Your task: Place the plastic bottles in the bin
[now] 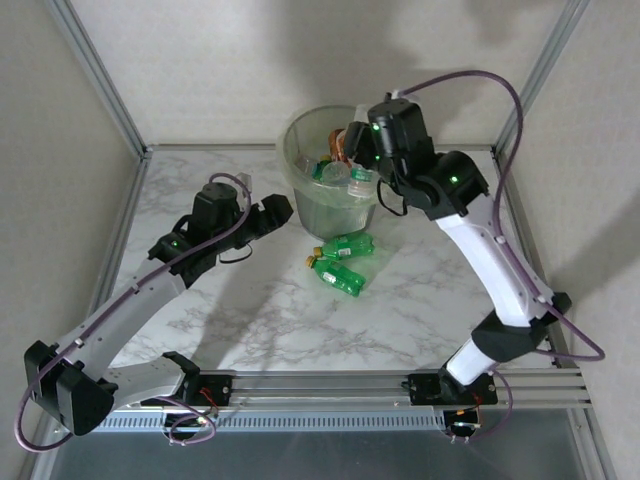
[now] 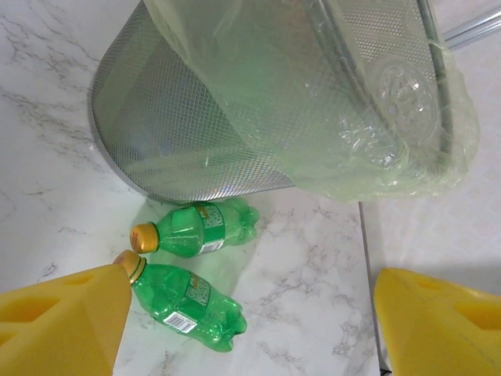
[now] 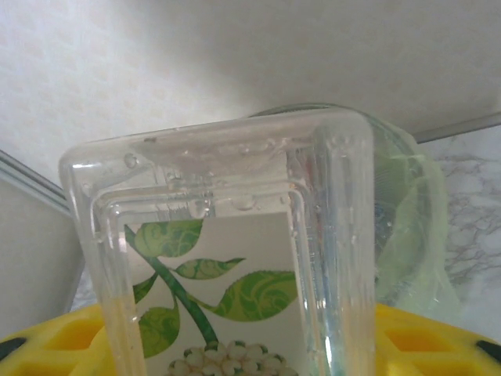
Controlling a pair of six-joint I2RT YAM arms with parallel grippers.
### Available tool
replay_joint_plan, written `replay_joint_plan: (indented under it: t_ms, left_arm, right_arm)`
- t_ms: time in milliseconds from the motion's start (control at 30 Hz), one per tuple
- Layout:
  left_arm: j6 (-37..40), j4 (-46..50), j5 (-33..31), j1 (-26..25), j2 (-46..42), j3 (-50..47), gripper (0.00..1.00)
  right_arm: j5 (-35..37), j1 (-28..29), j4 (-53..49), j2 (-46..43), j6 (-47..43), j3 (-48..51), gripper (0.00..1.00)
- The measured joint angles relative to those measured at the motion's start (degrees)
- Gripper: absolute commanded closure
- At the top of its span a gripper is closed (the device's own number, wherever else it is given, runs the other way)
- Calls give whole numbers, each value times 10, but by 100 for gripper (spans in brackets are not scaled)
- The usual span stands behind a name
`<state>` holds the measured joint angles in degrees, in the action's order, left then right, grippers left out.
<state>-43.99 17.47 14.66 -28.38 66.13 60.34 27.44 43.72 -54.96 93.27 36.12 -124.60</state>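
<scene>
right end effector (image 1: 350, 142) grips bottle (image 3: 227, 266) over bin (image 1: 300, 195); left end effector (image 1: 279, 208) open, green bottles (image 2: 196, 229)

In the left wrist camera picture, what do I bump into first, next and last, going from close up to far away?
left tool → bin → green bottles
</scene>
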Motion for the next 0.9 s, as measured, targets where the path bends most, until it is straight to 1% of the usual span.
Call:
replay_joint_plan:
  t_ms: [100,200,500,567,667,733,900]
  left_arm:
    - [-4,-17,2,0,14,-8,21]
    - [-27,-23,-2,0,23,-17,21]
    - [-94,-25,-67,0,15,-17,22]
    - [-112,-26,-85,-2,7,-17,22]
    - [-131,-32,-102,-4,-3,-17,22]
    - [-139,-35,-107,-6,-4,-17,22]
    - [-141,-24,-111,-7,12,-3,22]
  right_arm:
    - [0,-2,-7,44,-37,-55,44]
    - [-11,-16,-11,77,-79,-102,44]
    - [-72,-103,33,81,-191,-99,44]
    - [-102,-125,46,85,-201,-99,45]
    - [-128,-163,58,96,-206,-99,46]
    - [-143,-178,63,107,-207,-99,46]
    - [-172,-175,62,145,-212,-113,45]
